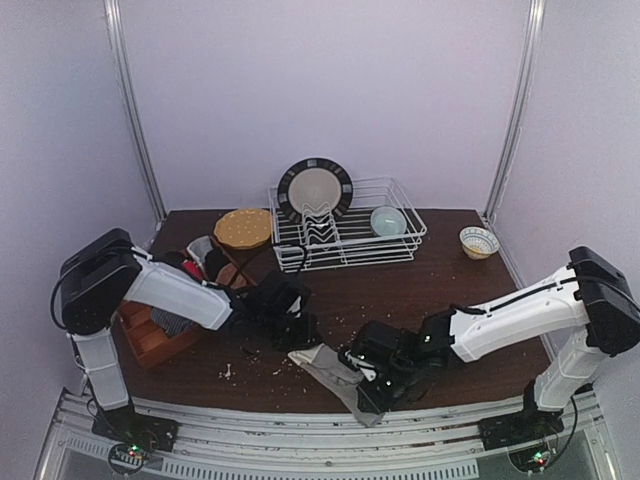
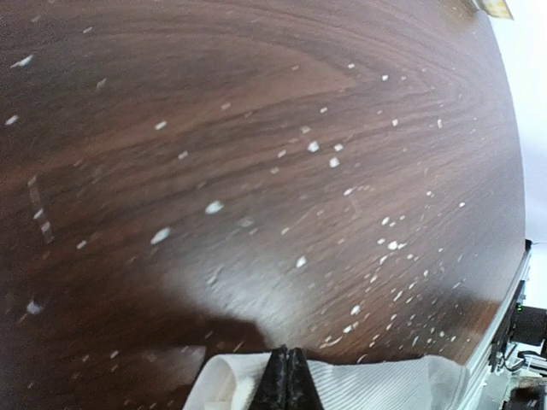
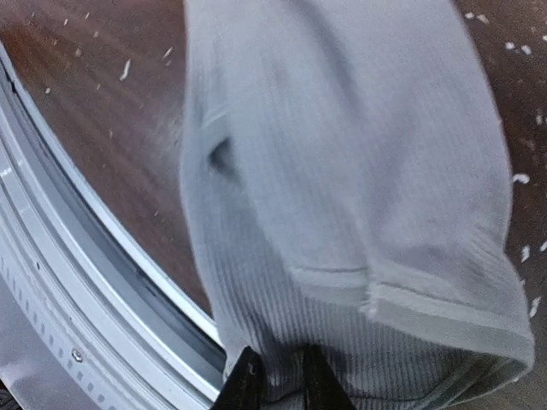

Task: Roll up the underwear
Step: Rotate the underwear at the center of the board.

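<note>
A grey-beige ribbed underwear lies crumpled near the table's front edge. My left gripper is at its far left corner. In the left wrist view its fingers are pressed together, tips against the edge of the pale cloth; no fold shows between them. My right gripper is at the garment's near right end. In the right wrist view the ribbed cloth runs into the narrow gap between the fingers, which are shut on it. More underwear, dark striped, red and black, sits at the wooden box on the left.
A white wire dish rack at the back holds a dark-rimmed plate and a teal bowl. A small patterned bowl stands back right, a round tan disc back left. White crumbs dot the table; a metal rail runs along the front edge.
</note>
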{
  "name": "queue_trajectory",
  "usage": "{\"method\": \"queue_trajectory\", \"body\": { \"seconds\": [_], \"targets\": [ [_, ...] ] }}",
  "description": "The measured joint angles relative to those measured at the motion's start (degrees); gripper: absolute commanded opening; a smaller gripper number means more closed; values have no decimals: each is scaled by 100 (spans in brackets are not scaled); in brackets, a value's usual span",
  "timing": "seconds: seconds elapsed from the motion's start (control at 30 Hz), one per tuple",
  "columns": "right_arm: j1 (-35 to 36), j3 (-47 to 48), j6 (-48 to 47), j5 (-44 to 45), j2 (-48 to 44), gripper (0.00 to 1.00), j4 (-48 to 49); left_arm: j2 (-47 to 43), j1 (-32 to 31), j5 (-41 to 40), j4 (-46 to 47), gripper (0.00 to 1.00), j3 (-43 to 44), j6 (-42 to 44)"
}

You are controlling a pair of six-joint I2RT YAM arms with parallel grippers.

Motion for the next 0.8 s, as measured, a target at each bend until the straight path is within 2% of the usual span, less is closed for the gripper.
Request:
{"method": "queue_trajectory", "body": {
  "seconds": [0.27,0.4,0.5,0.67,0.8],
  "targets": [
    [-798,-195,63,151,-94,21,415,-317,-188,-284,-177,0,-286,31],
    [-1248,-144,-76,205,-11,27,535,-334,-474,-525,-470,0,-256,74],
    [-1513,-24,-243,238,85,36,557,-407,-629,-734,-678,0,-245,72],
    [-1558,0,-448,330,-52,48,315,-542,-691,-966,-1075,0,-240,76],
    [-1342,-61,-492,479,-741,50,-251,-557,-693,-1113,-1346,0,-151,114]
  ]
}}
